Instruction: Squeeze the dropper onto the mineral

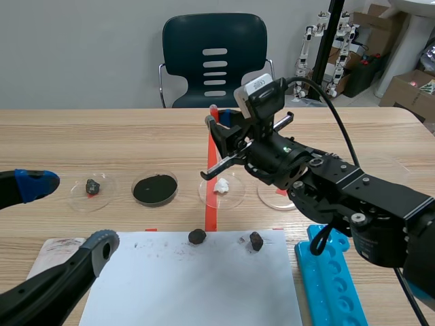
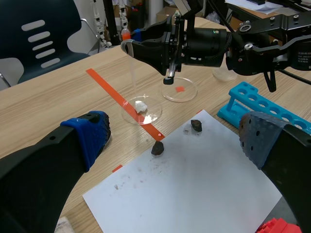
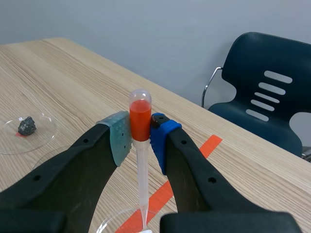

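- Dropper (image 3: 140,114): upright, red bulb uppermost, clear stem pointing down. It is pinched at the bulb between the pads of the right gripper (image 3: 141,136), which is closed on it.
- White mineral (image 2: 140,106): lies in a clear dish (image 2: 153,104) on the table (image 1: 102,142), beside the orange-red tape line. The dropper's tip hangs over this dish.
- Left gripper (image 2: 172,136): fingers wide apart, holding nothing, well above the table, with a white paper sheet (image 1: 204,285) ahead of it.
- Dark lump (image 1: 197,236) and second dark lump (image 1: 255,240): rest at the sheet's far edge.
- Powder dish (image 1: 155,188): holds black powder, well apart from the dropper.
- Blue rack (image 1: 333,285): just beside the sheet, under the right arm.
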`<state>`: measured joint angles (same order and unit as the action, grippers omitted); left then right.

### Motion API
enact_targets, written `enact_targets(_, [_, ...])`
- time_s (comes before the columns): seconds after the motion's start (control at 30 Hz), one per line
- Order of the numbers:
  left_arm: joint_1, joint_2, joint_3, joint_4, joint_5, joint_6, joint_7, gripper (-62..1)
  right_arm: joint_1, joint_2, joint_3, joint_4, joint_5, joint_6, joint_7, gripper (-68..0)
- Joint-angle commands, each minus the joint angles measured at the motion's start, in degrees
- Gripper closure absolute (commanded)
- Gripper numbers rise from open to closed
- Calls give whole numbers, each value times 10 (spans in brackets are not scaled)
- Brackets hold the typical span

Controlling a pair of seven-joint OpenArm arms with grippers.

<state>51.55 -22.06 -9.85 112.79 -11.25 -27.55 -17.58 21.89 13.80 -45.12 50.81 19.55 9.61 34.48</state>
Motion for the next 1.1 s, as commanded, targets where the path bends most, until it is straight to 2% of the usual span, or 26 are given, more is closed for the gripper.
enact_targets(0.0, [0,1,1,3,-8,-1,-8,-559,14,-2,0,11,4,10,9,-106])
enact_targets(0.83, [0,1,1,3,-8,-1,-8,-559,5,0,0,11,6,10,4,-106])
enact_targets(1.07, [0,1,1,3,-8,-1,-8,-559,5,0,0,11,6,10,4,-77])
